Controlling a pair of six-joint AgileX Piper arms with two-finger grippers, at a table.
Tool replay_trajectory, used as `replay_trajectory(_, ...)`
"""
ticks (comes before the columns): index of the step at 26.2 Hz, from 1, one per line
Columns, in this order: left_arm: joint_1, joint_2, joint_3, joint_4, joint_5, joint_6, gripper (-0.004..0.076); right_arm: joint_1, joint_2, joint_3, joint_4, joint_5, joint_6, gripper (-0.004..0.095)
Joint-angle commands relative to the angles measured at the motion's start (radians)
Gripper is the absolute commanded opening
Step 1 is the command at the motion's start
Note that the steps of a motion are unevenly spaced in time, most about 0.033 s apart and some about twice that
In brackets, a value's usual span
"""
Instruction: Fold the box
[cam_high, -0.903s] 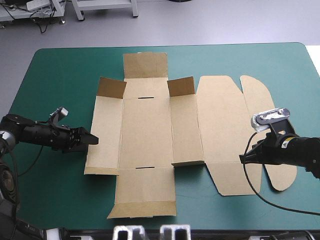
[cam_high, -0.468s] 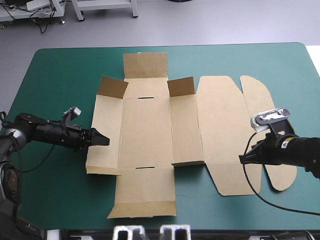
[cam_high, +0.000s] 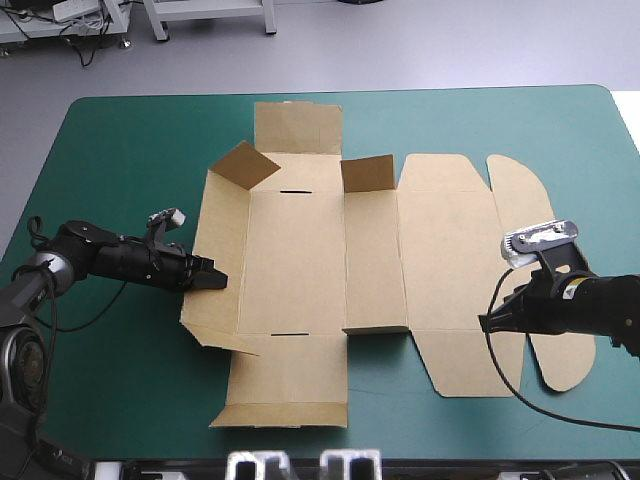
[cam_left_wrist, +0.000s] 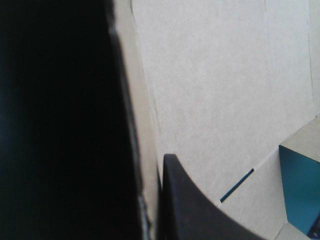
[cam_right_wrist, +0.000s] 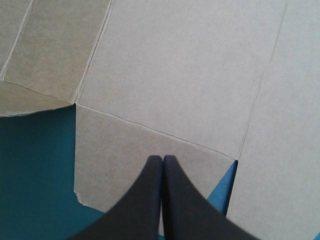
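Clamped between the left jaws, all but closed: the outer edge of the box's (cam_high: 300, 260) left panel (cam_high: 215, 250), about midway along it, one black finger (cam_left_wrist: 200, 215) on the inner face, the other lost in darkness on the outer side. Closed tip to tip, the right jaws, gripping no board, poised over a small flap (cam_right_wrist: 115, 160) at the near end of the lid part, close to that flap's crease with the lid panel. A brown sheet in the middle of the teal-green surface (cam_high: 110, 150), reaching toward the right edge, mostly flat. Left panel tilted up off the surface; corner tab (cam_high: 245, 165) at its far end folded up and inward; second tab (cam_high: 367, 172) upright at the far end of the panel right of the base. Lying flat: far flap (cam_high: 298, 125), near flap (cam_high: 285, 385), broad lid panel (cam_high: 445, 260), rounded flap (cam_high: 510, 190) nearest the right edge. Two thin slots in the base, one far, one near. From above only: the whole outline and both arms at once. From the left wrist only: the board edge-on beside the finger, one slot up close, a patch of surface beyond. From the right wrist only: crease lines round the small flap and a sliver of surface in the cut beside it.
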Motion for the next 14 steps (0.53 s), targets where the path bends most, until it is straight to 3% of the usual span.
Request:
replay_trajectory(1, -0.006, -0.043, -0.044, -0.064, 0.163, 0.1, -0.001, 0.0, -0.003, -0.023, 0.013, -0.033, -0.012, -0.0018)
replay_trajectory(3, -0.008, -0.07, -0.061, -0.086, 0.203, 0.144, -0.0009, 0.0, -0.003, -0.023, 0.013, -0.04, -0.016, -0.0018)
replay_trajectory(10, -0.057, -0.197, -0.209, -0.014, 0.17, 0.171, -0.0009, 0.0, -0.003, -0.023, 0.027, -0.146, -0.025, -0.0018)
replay_trajectory(14, -0.185, -0.23, -0.399, 0.162, 0.078, 0.135, -0.0009, 0.0, -0.003, -0.023, 0.052, -0.277, -0.048, -0.0018)
